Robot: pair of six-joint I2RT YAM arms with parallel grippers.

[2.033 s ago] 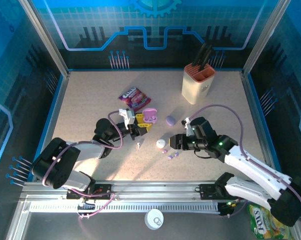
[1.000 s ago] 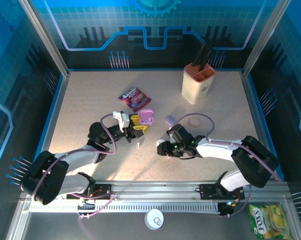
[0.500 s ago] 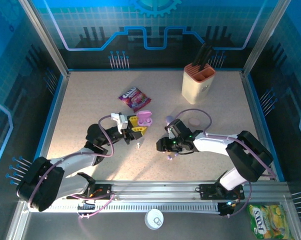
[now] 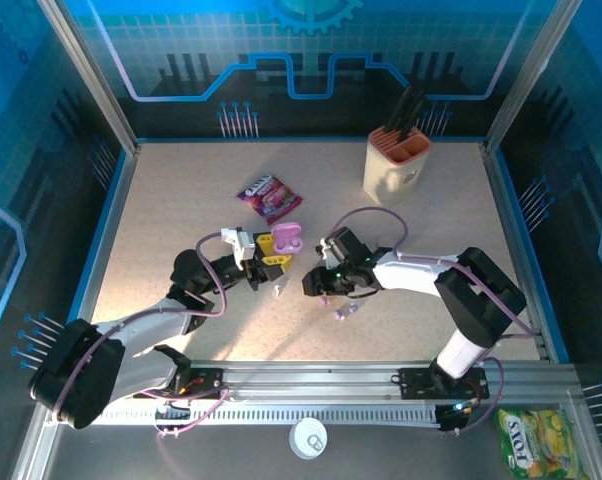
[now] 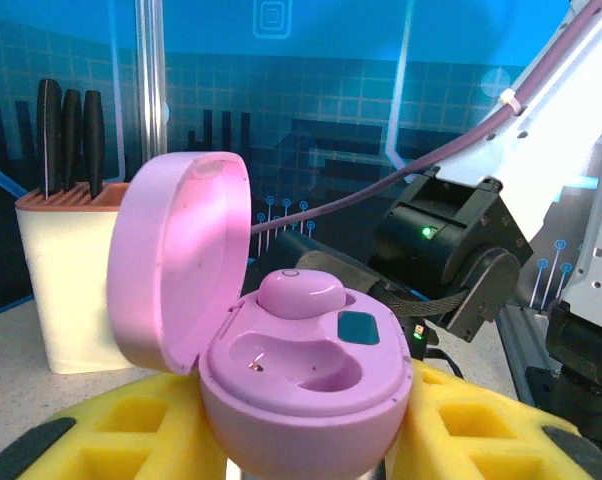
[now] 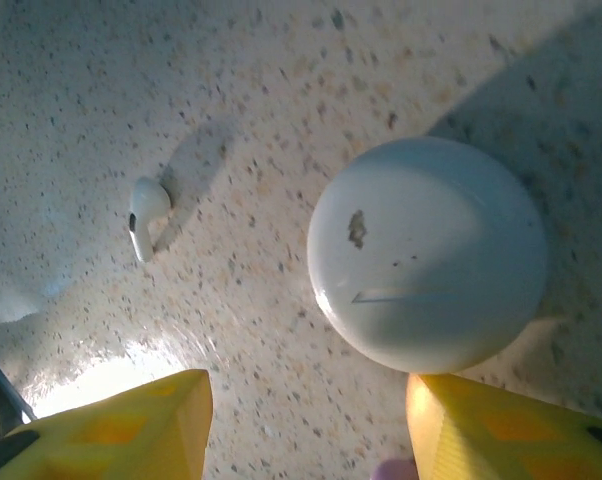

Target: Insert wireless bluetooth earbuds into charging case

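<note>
Nearest the front edge of the table (image 4: 161, 200), about midway along it, two lilac earbuds (image 4: 345, 311) lie loose. Just beyond them the right gripper (image 6: 306, 440) hangs low with its yellow fingers spread and nothing between them, a white pebble-like case (image 6: 428, 255) right ahead of it and a white earbud (image 6: 146, 217) beside that case. A little further in, the left gripper (image 4: 274, 251) pinches the open pink charging case (image 5: 301, 390), one pink earbud (image 5: 299, 292) seated inside, and farther back sit a snack packet (image 4: 268, 195) and, toward the far right corner, a knife block (image 4: 396, 168).
</note>
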